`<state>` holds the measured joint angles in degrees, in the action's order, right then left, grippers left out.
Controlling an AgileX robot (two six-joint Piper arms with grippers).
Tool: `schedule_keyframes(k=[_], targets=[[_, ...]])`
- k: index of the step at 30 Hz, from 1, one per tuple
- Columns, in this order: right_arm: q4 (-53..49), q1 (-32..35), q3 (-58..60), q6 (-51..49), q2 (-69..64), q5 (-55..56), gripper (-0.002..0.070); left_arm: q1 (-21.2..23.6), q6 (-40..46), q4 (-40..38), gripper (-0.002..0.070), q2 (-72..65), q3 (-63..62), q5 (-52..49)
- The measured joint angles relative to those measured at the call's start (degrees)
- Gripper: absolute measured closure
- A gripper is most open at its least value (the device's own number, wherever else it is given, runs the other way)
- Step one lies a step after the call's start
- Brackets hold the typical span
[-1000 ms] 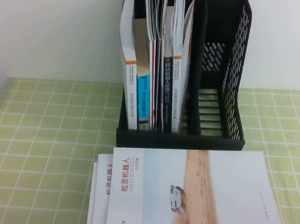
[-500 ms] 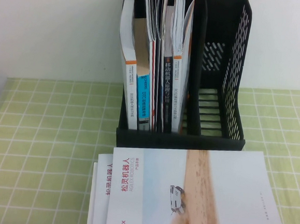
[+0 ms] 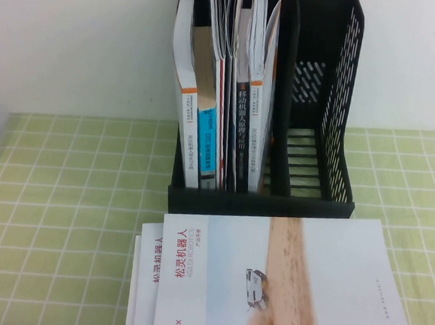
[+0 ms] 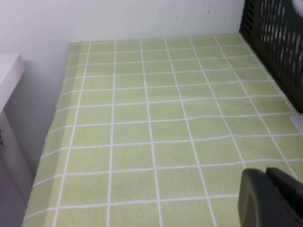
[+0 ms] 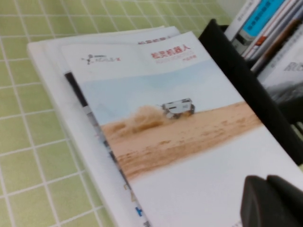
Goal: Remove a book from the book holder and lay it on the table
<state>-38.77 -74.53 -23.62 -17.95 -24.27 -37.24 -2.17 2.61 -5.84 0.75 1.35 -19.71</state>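
Book flat on the cloth — nothing has moved in the last second.

The large white softcover with tan stripe (image 3: 283, 288) lies on the pale green checked table (image 3: 64, 196) at six o'clock from the black plastic book holder (image 3: 313, 102), so the task looks finished; right gripper (image 5: 272, 201) hovers above it, closed and empty (left gripper (image 4: 274, 198) — can't tell).

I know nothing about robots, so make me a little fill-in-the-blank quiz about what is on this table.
1. The book lies ___ on the table.
2. The book holder is coloured ___.
3. The right gripper hangs above the ___.
4. The left gripper hangs above bare checked ___.

Missing words: flat; black; book; cloth
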Motion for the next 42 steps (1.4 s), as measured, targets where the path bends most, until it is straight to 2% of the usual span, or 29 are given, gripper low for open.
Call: schedule_keyframes(k=[2, 4, 8, 13, 18, 23, 25, 28, 32, 38, 42], targets=[[0.04, 3.23, 0.00, 0.00, 1.13, 0.13, 0.0675, 0.00, 0.00, 0.00, 0.0678, 0.00, 0.00, 0.00], [0.04, 9.14, 0.00, 0.00, 2.56, 0.97, 0.0675, 0.00, 0.00, 0.00, 0.0678, 0.00, 0.00, 0.00], [2.83, 25.49, 0.00, -3.39, 6.37, 6.45, 0.0675, 0.00, 0.00, 0.00, 0.0678, 0.00, 0.00, 0.00], [13.22, 46.37, 0.88, -9.49, 12.41, 12.72, 0.0675, 0.00, 0.00, 0.00, 0.0678, 0.00, 0.00, 0.00], [19.08, 59.12, 8.75, -12.08, 18.57, 18.78, 0.0675, 0.00, 0.00, 0.00, 0.0678, 0.00, 0.00, -0.04], [20.75, 63.61, 21.05, -18.50, 21.15, 27.04, 0.0675, 0.00, 0.00, 0.00, 0.0678, 0.00, 0.00, -0.04], [20.48, 64.00, 24.39, -18.24, 21.31, 32.27, 0.0675, 0.00, 0.00, 0.00, 0.0678, 0.00, 0.00, -0.04], [18.45, 64.00, 25.09, -16.54, 21.31, 34.35, 0.0675, 0.00, 0.00, 0.00, 0.0678, 0.00, 0.00, -0.04], [16.11, 64.00, 25.09, -14.33, 21.35, 31.87, 0.0675, 0.00, 0.00, 0.00, 0.0678, 0.00, 0.00, -0.04], [17.01, 64.00, 25.23, -12.16, 21.35, 22.02, 0.0675, 0.00, 0.00, 0.00, 0.0678, 0.00, 0.00, -0.04], [27.19, 64.46, 25.23, 1.02, 21.35, 20.31, 0.0675, 0.00, 0.00, 0.00, 0.0678, 0.00, 0.00, -0.04]])
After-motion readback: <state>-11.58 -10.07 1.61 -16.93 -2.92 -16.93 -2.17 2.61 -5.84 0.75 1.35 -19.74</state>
